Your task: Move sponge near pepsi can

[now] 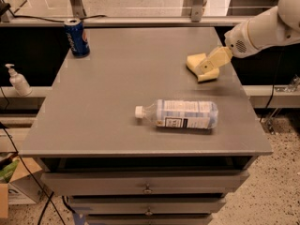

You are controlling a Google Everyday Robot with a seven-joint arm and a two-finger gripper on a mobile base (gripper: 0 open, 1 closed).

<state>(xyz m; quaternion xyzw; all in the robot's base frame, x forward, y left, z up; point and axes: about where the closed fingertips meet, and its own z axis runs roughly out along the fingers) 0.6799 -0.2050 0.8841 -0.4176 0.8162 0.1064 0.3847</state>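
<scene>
The pale yellow sponge (pixel 194 61) lies on the grey table (pixel 117 88) near its right edge. My cream-coloured gripper (pixel 212 63) reaches in from the right on a white arm and sits right over the sponge's right part, hiding some of it. The dark-blue pepsi can (pixel 77 37) stands upright at the table's far left corner, well away from the sponge and the gripper.
A clear plastic water bottle (pixel 182 114) lies on its side in the middle front of the table, cap to the left. A white soap dispenser (pixel 18 80) stands on a ledge left of the table. Drawers sit below the front edge.
</scene>
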